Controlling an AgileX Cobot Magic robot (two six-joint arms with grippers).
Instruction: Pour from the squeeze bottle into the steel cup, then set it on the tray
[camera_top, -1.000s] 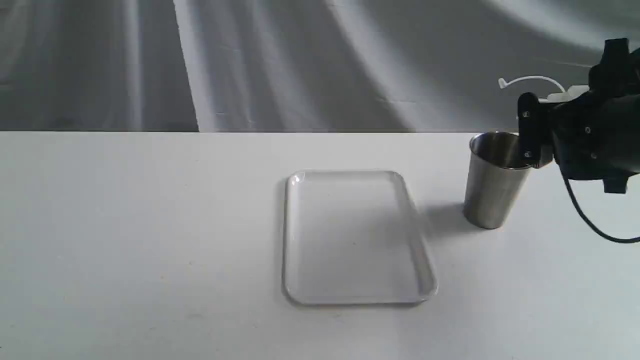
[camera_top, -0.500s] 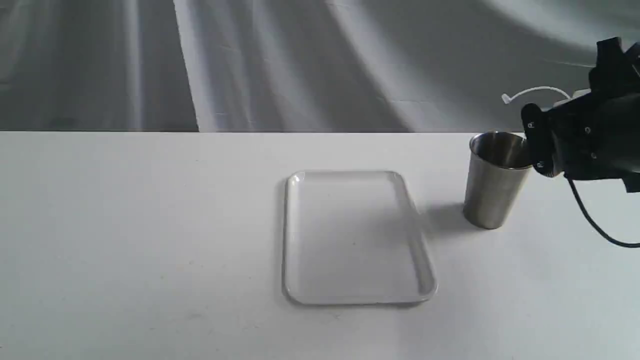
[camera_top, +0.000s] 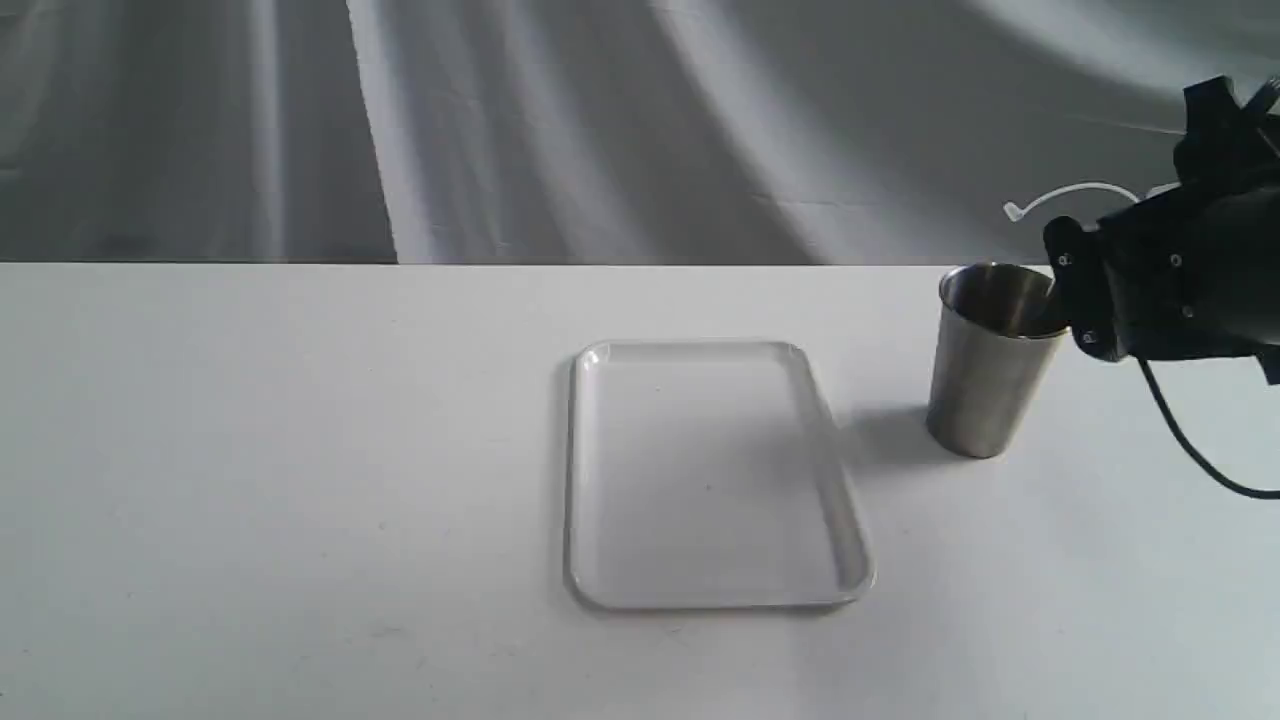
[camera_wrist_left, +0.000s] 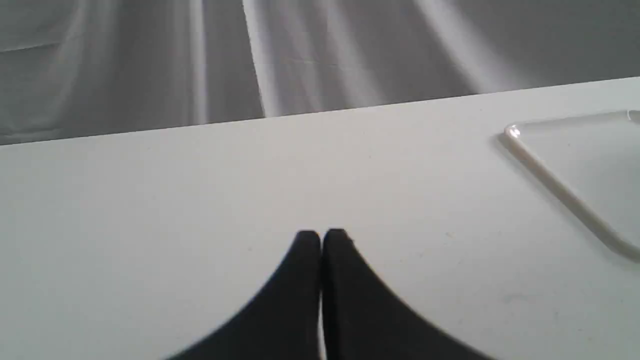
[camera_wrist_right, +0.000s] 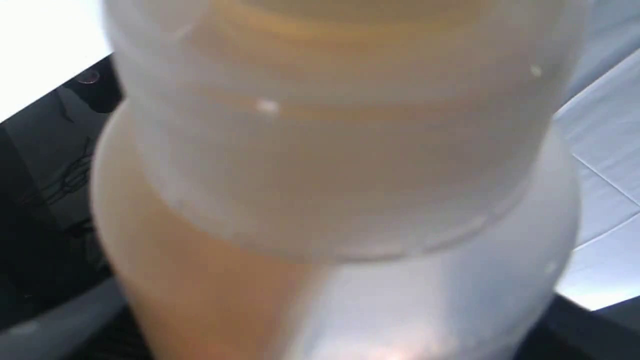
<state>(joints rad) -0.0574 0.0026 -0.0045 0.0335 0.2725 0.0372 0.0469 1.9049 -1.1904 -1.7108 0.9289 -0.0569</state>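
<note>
My right gripper (camera_top: 1085, 300) is shut on the squeeze bottle (camera_wrist_right: 320, 165), which fills the right wrist view with translucent plastic and amber liquid. In the exterior view the gripper hides most of the bottle; only its thin white cap strap (camera_top: 1070, 190) curves out above. The bottle is held tilted at the rim of the steel cup (camera_top: 985, 370), which stands upright at the right. The nozzle is hidden. The white tray (camera_top: 845, 510) lies flat and bare at the table's middle, left of the cup. My left gripper (camera_wrist_left: 320, 237) hovers shut over the table with nothing in it.
The white table (camera_top: 300, 450) runs to a far edge against a grey draped cloth (camera_top: 600, 120). A black cable (camera_top: 1180, 440) hangs below my right arm. A corner of the tray rim (camera_wrist_left: 550, 172) shows in the left wrist view.
My right gripper with the bottle has shifted slightly right and down by the cup's rim, and the cap strap has sunk lower. Cup and tray have not moved.
</note>
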